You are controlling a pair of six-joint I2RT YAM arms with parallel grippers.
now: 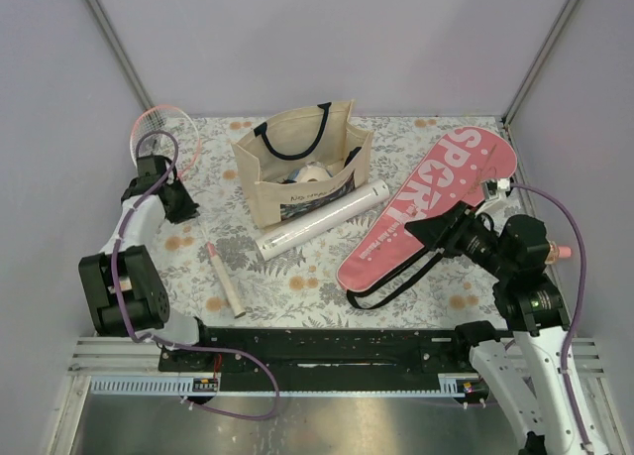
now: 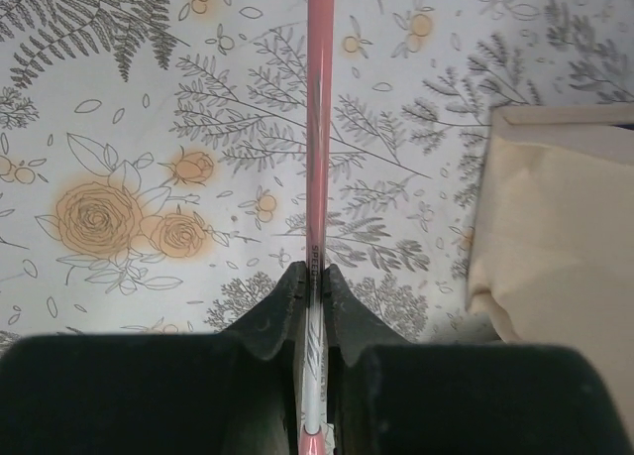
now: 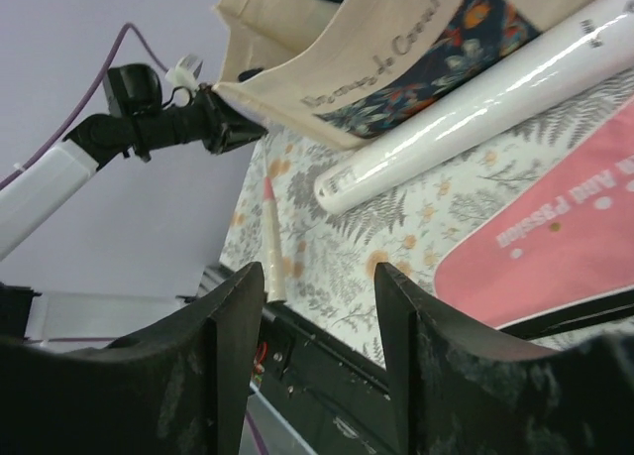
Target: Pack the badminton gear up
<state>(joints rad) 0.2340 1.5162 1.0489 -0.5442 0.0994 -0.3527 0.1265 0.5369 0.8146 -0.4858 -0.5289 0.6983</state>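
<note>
- the racket (image 1: pixel 226 284) is stretching slantwise along the left side, its white handle sitting on the floral table (image 1: pixel 297 277) nearest the arm bases.
- the right gripper (image 3: pixel 319 272) is hovering with its fingers spread apart and nothing between them, over the pink cover (image 1: pixel 426 202); the black strap (image 1: pixel 396 282) is trailing toward the near edge.
- the white tube (image 1: pixel 322 217) is lying against the front of the tote bag (image 1: pixel 297 192), just left of the cover.
- the left gripper (image 2: pixel 315 277) is pinching the racket's thin shaft, fingers closed tight on it.
- the racket's pink head is reaching into the far left corner.
</note>
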